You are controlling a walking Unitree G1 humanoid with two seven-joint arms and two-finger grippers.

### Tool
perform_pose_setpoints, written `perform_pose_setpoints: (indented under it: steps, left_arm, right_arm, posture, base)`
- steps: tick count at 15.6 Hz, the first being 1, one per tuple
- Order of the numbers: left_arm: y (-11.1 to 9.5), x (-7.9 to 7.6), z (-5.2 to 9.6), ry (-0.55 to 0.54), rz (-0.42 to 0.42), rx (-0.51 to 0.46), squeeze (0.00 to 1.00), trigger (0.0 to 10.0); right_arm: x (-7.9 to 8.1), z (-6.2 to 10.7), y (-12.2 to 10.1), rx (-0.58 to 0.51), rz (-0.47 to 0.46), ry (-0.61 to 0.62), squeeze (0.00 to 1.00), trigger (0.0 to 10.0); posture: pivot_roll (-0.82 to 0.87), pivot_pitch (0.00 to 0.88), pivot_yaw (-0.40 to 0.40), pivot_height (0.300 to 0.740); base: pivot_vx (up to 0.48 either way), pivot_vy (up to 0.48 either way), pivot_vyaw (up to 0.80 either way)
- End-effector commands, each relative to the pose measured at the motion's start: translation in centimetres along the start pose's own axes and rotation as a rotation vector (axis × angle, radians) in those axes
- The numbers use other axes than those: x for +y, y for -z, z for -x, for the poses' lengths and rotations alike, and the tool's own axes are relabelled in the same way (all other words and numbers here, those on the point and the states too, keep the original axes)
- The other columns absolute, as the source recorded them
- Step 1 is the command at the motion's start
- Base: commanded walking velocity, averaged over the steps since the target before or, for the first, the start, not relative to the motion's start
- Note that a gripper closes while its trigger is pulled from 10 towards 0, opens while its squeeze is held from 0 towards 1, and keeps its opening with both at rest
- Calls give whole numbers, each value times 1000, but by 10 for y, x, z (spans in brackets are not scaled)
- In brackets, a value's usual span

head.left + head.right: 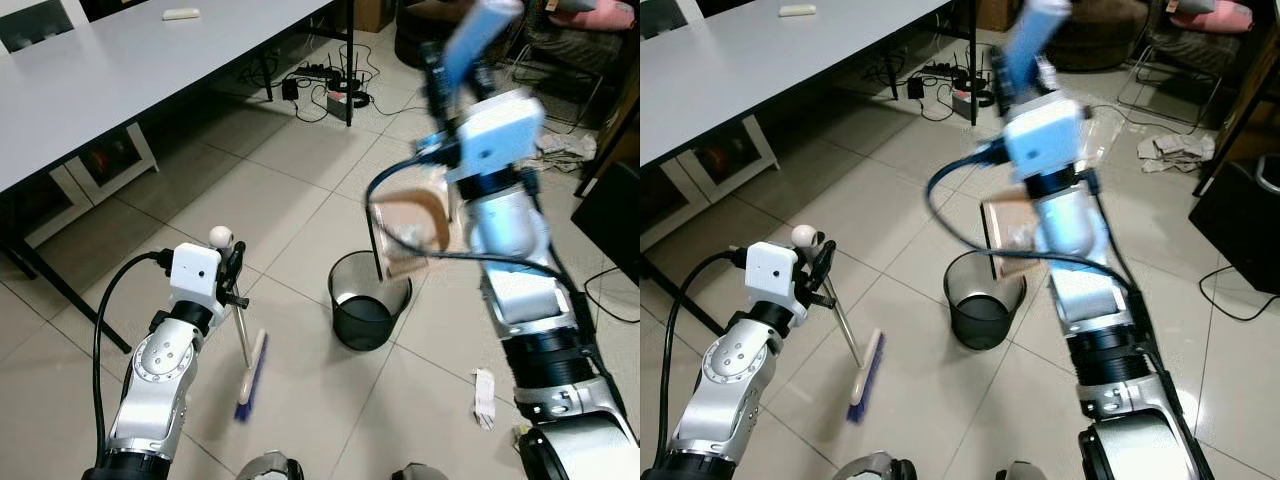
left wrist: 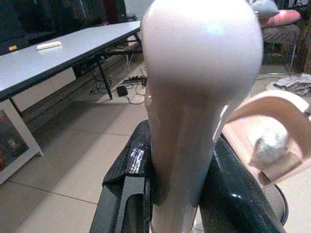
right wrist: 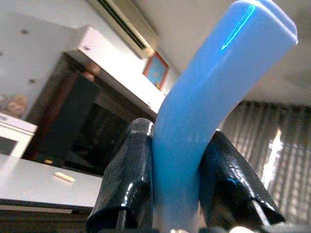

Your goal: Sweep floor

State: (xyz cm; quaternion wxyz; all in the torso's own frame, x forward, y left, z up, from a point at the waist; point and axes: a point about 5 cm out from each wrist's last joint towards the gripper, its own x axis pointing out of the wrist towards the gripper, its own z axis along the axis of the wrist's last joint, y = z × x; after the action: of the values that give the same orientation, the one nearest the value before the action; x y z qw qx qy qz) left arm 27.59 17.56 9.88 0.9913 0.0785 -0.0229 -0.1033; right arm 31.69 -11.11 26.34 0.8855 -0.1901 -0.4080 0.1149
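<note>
My left gripper [image 1: 232, 268] is shut on the thin handle of a small broom [image 1: 243, 340]. The handle's white rounded top [image 2: 201, 73] stands up between the black fingers [image 2: 129, 179]. The broom's blue-bristled head [image 1: 250, 376] rests on the tiled floor. My right gripper [image 1: 440, 75] is raised high and shut on the blue handle [image 3: 194, 126] of a tan dustpan [image 1: 412, 230]. The dustpan hangs tilted over a black mesh bin [image 1: 368, 300], with a crumpled white wad [image 2: 267, 145] lying in it.
A grey table [image 1: 120, 70] stands at the left, with dark legs reaching the floor. A power strip with cables [image 1: 320, 80] lies behind it. A white scrap [image 1: 483, 397] lies on the tiles at the right. A black box [image 1: 610, 220] stands at the right edge.
</note>
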Motion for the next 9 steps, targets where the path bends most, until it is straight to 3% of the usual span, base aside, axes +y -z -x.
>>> perform_pose_setpoints:
  steps: [1, 9]
  left_arm:
    - [-11, 1, -1, -4, -26, -50, 0, 10000]
    - [-12, -1, -4, 5, -32, -56, 0, 10000]
  right_arm:
    - [5, -2, -8, -61, 27, -34, 0, 10000]
    - [30, 7, -9, -100, 57, -171, 0, 10000]
  posture:
    - [-28, 68, 64, 740]
    - [-32, 63, 65, 740]
  base:
    - [0, 0, 0]
    - [0, 0, 0]
